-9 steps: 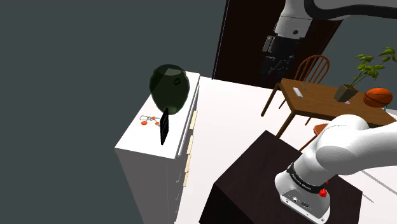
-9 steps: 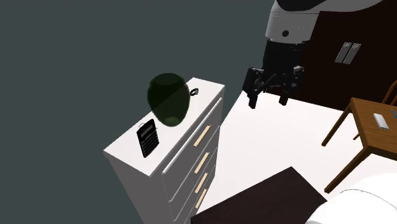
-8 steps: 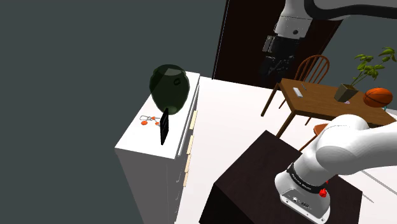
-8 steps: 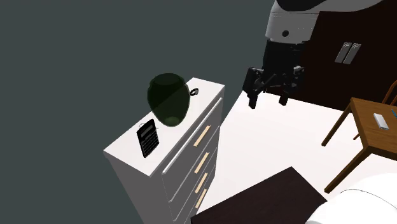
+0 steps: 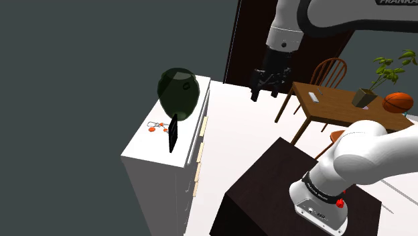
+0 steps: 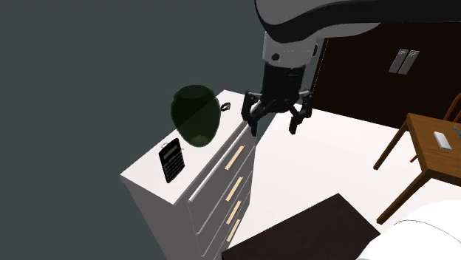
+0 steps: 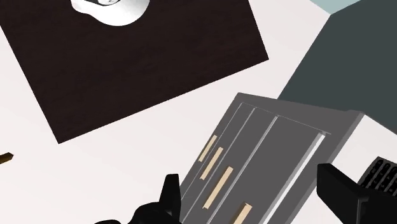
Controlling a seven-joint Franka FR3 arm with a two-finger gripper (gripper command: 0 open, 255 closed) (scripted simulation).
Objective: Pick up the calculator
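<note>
Since the earlier frame the gripper (image 5: 265, 94) has swung down toward the chest of drawers (image 5: 164, 174), while the calculator (image 5: 173, 133) has not moved. That black calculator (image 6: 171, 159) stands on end on the chest's white top, the surface, near its front end. A dark green vase (image 6: 194, 114) sits just beside it, at 1 o'clock in the second exterior view. Small orange bits (image 5: 157, 127) lie at 10 o'clock of the calculator in the shoulder view. The gripper (image 6: 273, 129) hangs in the air at 2 o'clock of the calculator, well apart from it, jaws wide and holding nothing. In the wrist view the gripper (image 7: 254, 203) looks down on the drawer fronts (image 7: 254, 159), with the dark stand (image 7: 127, 63) beyond.
</note>
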